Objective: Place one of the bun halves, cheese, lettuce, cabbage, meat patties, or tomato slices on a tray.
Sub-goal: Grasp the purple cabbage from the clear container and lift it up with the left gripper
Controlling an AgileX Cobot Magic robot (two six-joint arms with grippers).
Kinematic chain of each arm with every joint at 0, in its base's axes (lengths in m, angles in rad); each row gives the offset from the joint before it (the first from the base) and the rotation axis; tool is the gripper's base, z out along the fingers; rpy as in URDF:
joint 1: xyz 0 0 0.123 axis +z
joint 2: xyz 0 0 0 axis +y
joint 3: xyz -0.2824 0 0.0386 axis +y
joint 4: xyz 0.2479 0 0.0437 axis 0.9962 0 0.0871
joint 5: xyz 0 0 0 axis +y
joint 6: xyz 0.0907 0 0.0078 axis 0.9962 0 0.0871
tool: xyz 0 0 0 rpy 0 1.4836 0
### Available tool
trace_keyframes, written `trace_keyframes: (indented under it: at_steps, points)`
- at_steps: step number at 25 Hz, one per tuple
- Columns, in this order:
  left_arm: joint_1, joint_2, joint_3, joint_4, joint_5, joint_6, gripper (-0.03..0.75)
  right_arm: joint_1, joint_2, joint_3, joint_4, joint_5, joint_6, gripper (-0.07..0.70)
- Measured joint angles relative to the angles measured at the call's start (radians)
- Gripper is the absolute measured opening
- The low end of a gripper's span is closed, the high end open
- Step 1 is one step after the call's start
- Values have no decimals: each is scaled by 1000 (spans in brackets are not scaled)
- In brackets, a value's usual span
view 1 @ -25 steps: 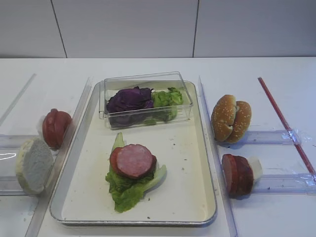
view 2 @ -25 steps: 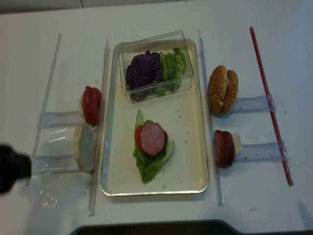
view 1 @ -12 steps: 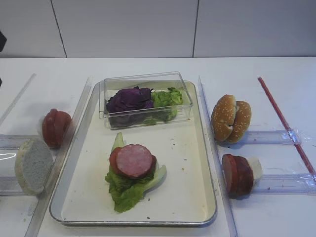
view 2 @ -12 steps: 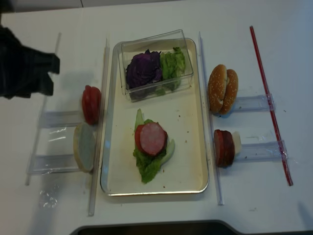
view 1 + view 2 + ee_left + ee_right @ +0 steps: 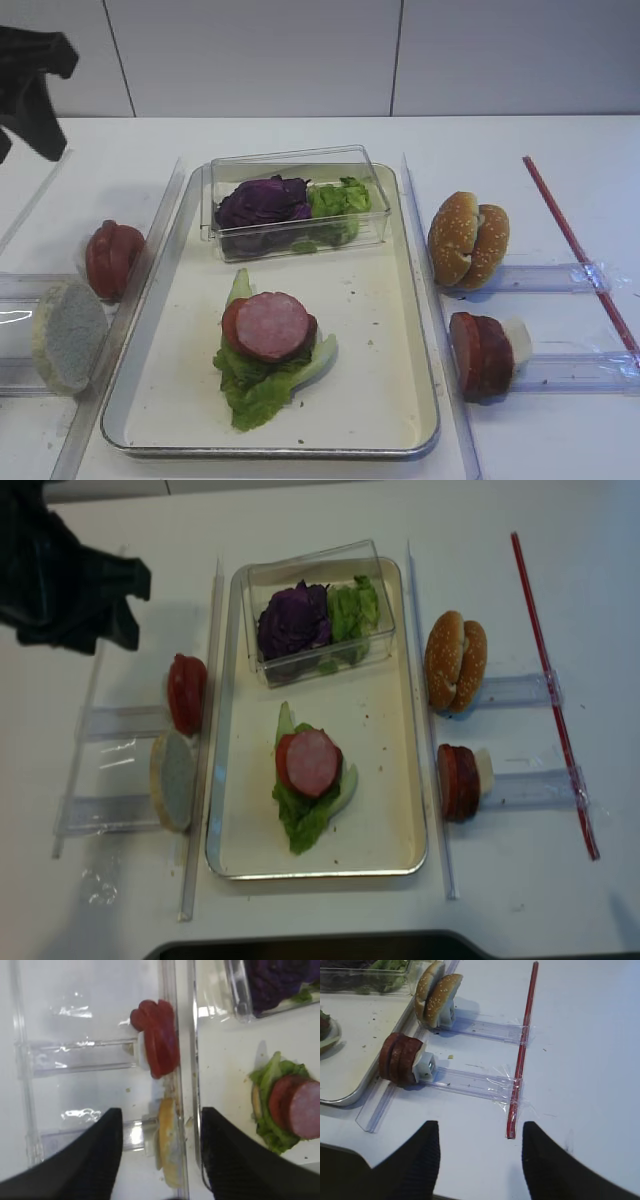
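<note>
The left arm has come into the scene: a second ago only a dark edge of it showed low at the left of the top view, and now the left gripper (image 5: 95, 600) hangs above the white counter (image 5: 300, 135) at the far left, level with the small clear plastic box (image 5: 297, 200). In the left wrist view its two dark fingers (image 5: 97, 1160) stand well apart with nothing between them, so it is open and empty. Below it lie the glossy bright red tomato slices (image 5: 157, 1037) on a clear plastic rail (image 5: 75, 1057), and just past them the pale whitish rough-faced bun half (image 5: 167, 1150) on its own rail.

The large shallow cream tray with a silver rim (image 5: 395, 330) already carries bright green frilly lettuce (image 5: 260, 385) with a round pink-faced meat patty (image 5: 272, 325) on top; a red edge shows under the patty. The crinkled dark purple cabbage (image 5: 262, 200) sits with more green leaves in the clear box at the tray's far end.

The right gripper (image 5: 477, 1157) is also open and holds nothing, high over bare counter, well short of the golden sesame-seeded bun halves (image 5: 435, 992) and the spare dark red-brown patties (image 5: 400, 1060). A long red stick (image 5: 520, 1055) lies across those rails.

Nothing on the tray has shifted. The arrival of the left arm suggests the next piece will come from the left side, likely tomato or the pale bun, but no grasp has begun.
</note>
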Motion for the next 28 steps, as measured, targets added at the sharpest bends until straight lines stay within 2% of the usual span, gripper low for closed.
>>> trace_keyframes:
  at_steps: [10,13,16,22,28]
  points:
    - [-221,272,-298,0,0,-44,345,0,0,0,0,0,0,393]
    - [-266,364,-369,0,0,-56,345,0,0,0,0,-2,-2,393]
    - [-283,448,-433,0,0,-60,350,0,0,0,0,-2,-2,393]
    - [-285,574,-543,2,0,-62,426,0,0,0,0,-2,-2,393]
    - [-287,671,-625,16,-3,-60,442,0,0,0,0,-2,-2,393]
